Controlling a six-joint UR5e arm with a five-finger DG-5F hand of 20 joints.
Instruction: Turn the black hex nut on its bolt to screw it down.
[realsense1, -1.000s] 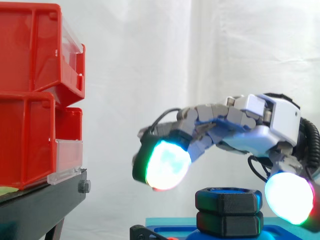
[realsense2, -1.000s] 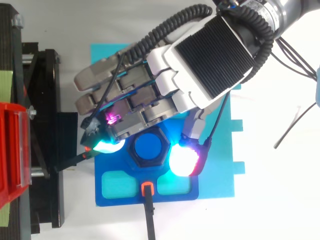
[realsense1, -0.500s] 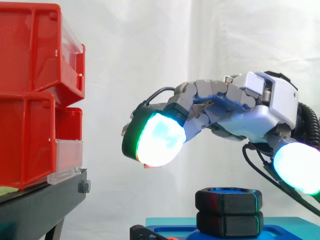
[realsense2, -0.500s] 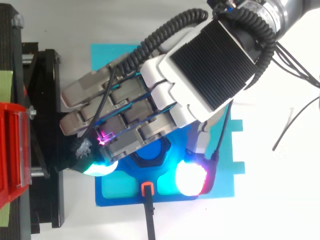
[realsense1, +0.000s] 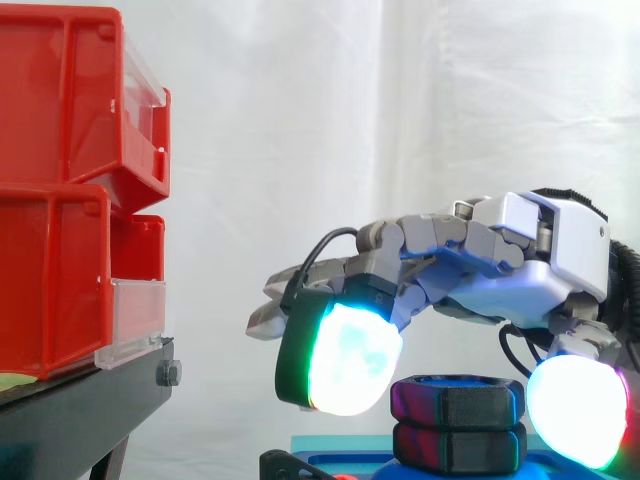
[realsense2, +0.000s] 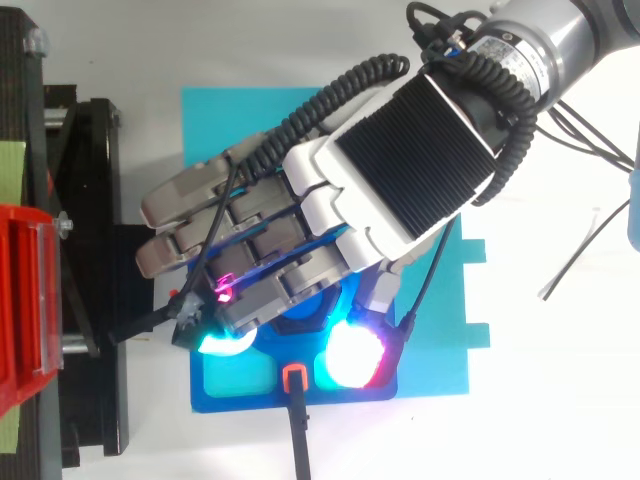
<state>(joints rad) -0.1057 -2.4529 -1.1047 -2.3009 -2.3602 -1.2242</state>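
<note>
Hand (realsense2: 400, 170) is back down at the nut (realsense1: 458, 403) after lifting clear; whether I grasp it I cannot tell, but another turn looks due.

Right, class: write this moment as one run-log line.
hand: low over black nut | nut: on blue base | grip: cannot tell

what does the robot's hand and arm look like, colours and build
The hand has a white shell with a black ribbed panel on its back. Its fingers are grey, blocky segments; only the thumb and one finger end in thick glowing pads, white-cyan with green and red rims. The arm is a silver-grey cylinder.
</note>
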